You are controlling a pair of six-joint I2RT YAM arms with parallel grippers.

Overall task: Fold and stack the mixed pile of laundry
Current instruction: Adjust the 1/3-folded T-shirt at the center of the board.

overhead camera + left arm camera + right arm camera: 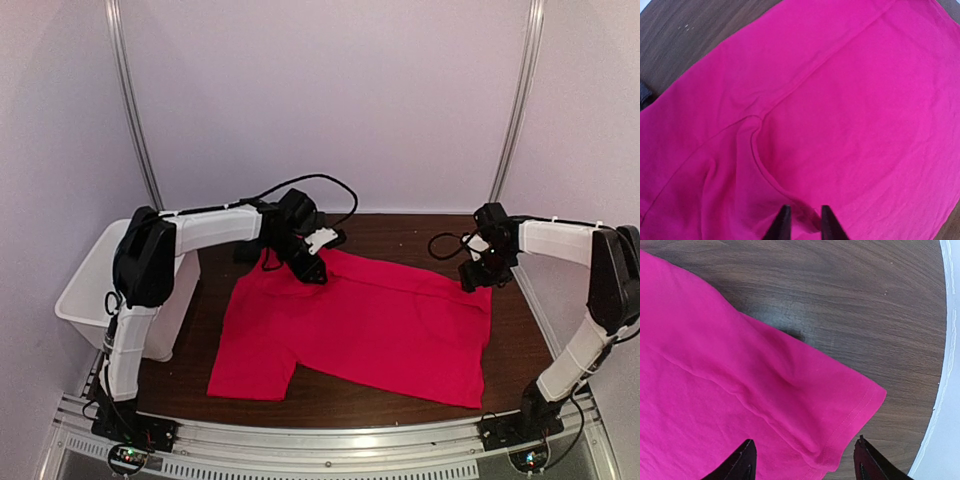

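The bright red T-shirt (370, 325) lies spread flat on the brown table (400, 232). My left gripper (315, 268) is at the shirt's far edge. In the left wrist view its jaws (802, 220) stand narrow but are opening around a raised fold of the red cloth (850, 110). My right gripper (475, 278) is at the shirt's far right corner. In the right wrist view it (805, 460) is wide open, straddling the corner of the bottom hem without gripping it. Of the dark pinstriped shirt only a small grey bit (644, 95) shows beside the red one, behind the left arm.
A white plastic bin (85, 280) stands off the table's left side beside the left arm. Bare wood (840, 300) shows beyond the bottom hem, and the table's right edge (940, 365) is close. White walls enclose the back and sides.
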